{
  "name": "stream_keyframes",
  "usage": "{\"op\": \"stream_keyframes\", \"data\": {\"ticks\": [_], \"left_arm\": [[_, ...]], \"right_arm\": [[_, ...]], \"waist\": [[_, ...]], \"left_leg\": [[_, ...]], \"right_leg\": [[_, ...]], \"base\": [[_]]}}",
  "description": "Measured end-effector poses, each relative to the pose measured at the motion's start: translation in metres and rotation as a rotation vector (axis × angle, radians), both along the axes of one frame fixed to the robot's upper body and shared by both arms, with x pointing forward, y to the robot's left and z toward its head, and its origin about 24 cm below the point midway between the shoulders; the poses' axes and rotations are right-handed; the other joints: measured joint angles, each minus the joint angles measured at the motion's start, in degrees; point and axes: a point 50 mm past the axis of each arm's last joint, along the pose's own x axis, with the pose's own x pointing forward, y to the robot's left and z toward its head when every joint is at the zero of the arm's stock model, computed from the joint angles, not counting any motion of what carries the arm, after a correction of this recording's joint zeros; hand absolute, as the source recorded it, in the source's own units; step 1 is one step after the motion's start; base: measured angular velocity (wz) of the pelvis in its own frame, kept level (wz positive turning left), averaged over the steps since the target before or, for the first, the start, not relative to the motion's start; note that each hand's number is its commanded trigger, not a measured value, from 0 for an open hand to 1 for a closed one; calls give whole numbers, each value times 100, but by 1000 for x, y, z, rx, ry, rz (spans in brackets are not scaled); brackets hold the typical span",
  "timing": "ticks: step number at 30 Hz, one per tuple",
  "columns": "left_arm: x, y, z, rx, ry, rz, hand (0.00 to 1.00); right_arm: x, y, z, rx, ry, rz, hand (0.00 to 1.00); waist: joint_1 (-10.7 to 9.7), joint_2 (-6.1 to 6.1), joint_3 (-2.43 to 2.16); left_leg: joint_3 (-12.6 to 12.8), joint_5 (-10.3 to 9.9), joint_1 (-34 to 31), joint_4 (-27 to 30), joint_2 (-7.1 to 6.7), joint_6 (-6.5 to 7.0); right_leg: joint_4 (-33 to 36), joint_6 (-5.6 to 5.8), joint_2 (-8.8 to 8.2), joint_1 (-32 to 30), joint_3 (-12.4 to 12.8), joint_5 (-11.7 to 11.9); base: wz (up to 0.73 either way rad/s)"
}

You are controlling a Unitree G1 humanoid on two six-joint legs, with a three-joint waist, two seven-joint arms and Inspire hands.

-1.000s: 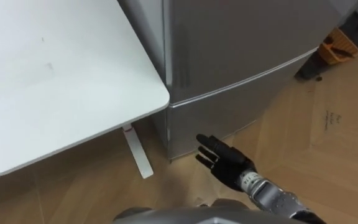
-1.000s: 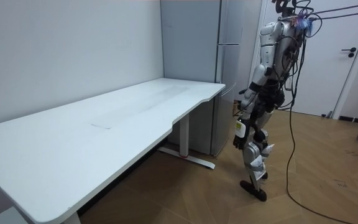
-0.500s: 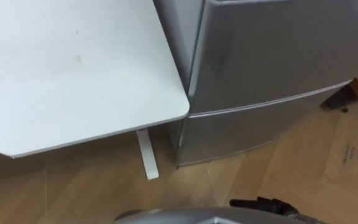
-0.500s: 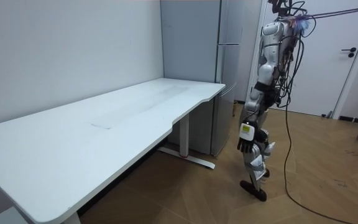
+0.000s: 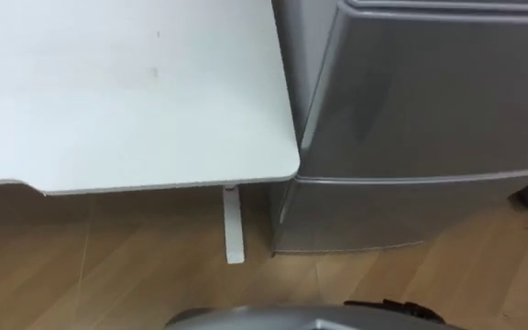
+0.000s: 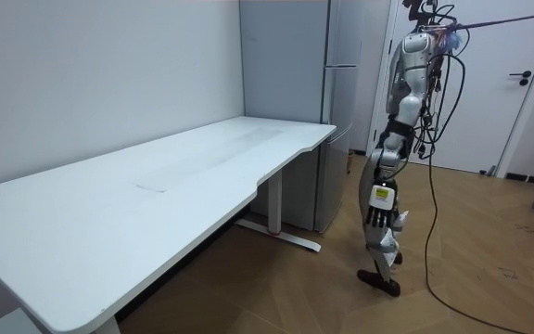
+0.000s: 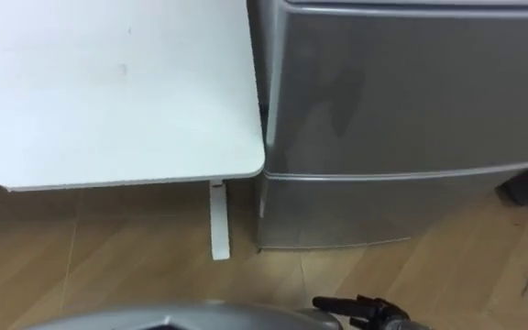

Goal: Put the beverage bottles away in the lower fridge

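Fridge (image 5: pixel 429 101): shut, straight ahead of the robot; lower door (image 5: pixel 401 211) near the floor.
Right hand (image 7: pixel 351 307): low in front of the fridge, apart from it, fingers loose and straight, holding nothing.
Table (image 5: pixel 108 92): white, just left of the fridge.
Leg (image 5: pixel 234 225): on the wood floor (image 5: pixel 108 266).

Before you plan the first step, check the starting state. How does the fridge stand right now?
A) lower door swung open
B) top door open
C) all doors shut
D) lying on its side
C: the fridge stands upright next to the table, its grey fronts flush, with only a thin seam between them.
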Motion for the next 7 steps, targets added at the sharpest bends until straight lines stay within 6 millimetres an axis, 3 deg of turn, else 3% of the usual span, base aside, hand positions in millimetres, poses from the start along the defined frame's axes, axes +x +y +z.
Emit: {"op": "stream_keyframes", "data": {"ticks": [3, 4, 7], "left_arm": [[3, 0, 0, 12, -6, -9, 0], [4, 0, 0, 19, -6, -25, 0], [7, 0, 0, 24, -13, -30, 0]], "right_arm": [[-3, -1, 0, 0, 5, -26, 0], [-4, -1, 0, 1, 6, -36, 0], [-4, -1, 0, 1, 5, -38, 0]], "waist": [[-18, 26, -11], [-21, 90, -30], [-34, 92, -22]], "left_leg": [[-10, 2, -22, -7, -12, 0], [-2, 4, -20, -8, -11, -2], [12, 11, -15, -5, -13, -10]], "right_leg": [[-9, 6, -5, 6, 1, -2], [-8, 6, -5, 11, 2, -2], [-9, 6, -6, 36, 0, -1]], "base": [[15], [0], [4]]}}
